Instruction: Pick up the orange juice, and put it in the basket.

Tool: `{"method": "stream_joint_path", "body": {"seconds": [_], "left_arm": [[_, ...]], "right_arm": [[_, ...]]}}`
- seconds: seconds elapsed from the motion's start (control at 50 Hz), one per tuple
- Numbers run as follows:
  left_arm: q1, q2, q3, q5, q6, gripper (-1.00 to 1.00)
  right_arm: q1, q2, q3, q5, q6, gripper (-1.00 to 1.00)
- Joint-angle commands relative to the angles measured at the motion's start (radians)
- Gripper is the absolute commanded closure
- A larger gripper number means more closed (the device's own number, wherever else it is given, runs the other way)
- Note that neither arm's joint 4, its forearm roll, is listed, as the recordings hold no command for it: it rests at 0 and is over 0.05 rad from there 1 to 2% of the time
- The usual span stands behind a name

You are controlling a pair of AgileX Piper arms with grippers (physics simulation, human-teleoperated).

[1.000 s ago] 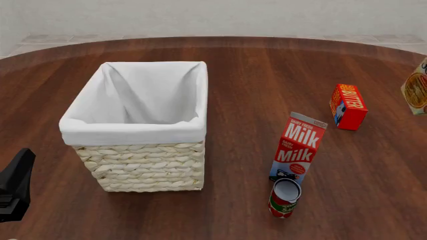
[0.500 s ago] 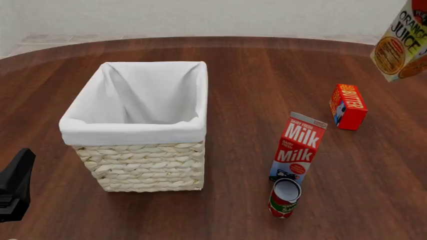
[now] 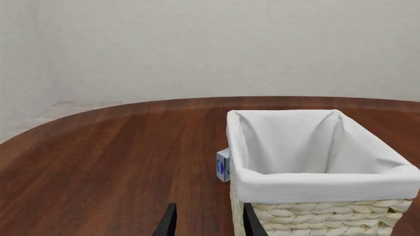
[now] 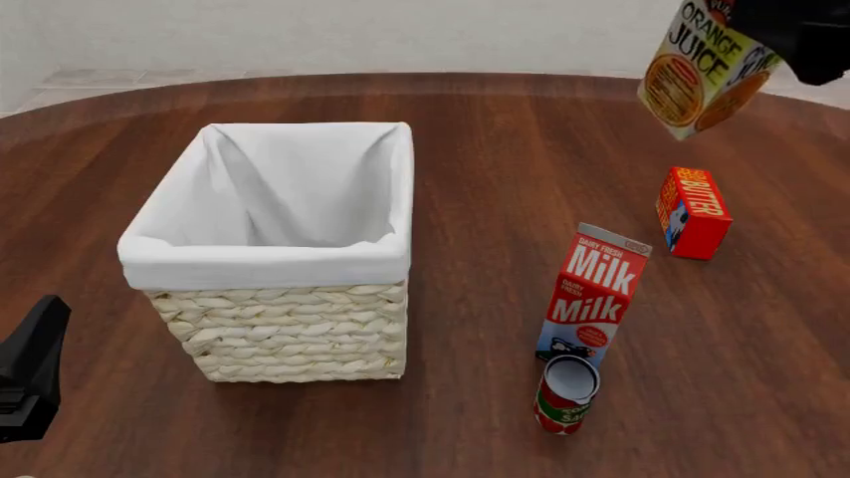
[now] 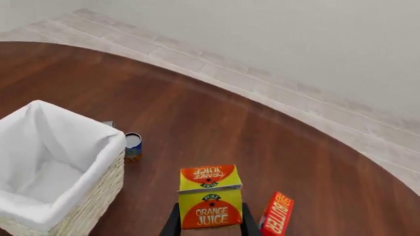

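A: Starting at our right end effector (image 5: 210, 227): what do we have?

B: Its two dark fingers (image 5: 172, 222) clamp the sides of the orange juice (image 4: 700, 62). We hold the carton aloft and tilted, high at about one o'clock in the front view, clear of the worktop (image 4: 531, 169).

A: And below it?

B: The red butter box (image 4: 692, 212) stands on the wood, roughly at six o'clock from the carton. Further toward us stands the Milk carton (image 4: 592, 296), with a small can (image 4: 567, 392) standing just at its foot.

A: The basket (image 4: 286, 329)?

B: It sits well apart from the juice, at about eight o'clock from it, white lining folded over the rim. Nothing lies inside that we can see.

A: Our left end effector (image 3: 208, 223)?

B: It is parted, gripping nothing, low near the basket's wicker wall. Past the basket's far corner, that wrist camera shows a small blue-and-white box (image 3: 223, 165).
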Motion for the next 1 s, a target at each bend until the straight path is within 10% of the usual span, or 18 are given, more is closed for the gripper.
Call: {"method": "stream_joint_path", "body": {"seconds": [0.02, 1.0], "left_arm": [[0.000, 0.000, 0.000, 0.000, 0.000, -1.00], [0.000, 0.000, 0.000, 0.000, 0.000, -1.00]], "right_arm": [[0.091, 0.053, -0.036, -0.032, 0.014, 1.00], [0.401, 0.330, -0.210, -0.129, 0.030, 1.00]]}}
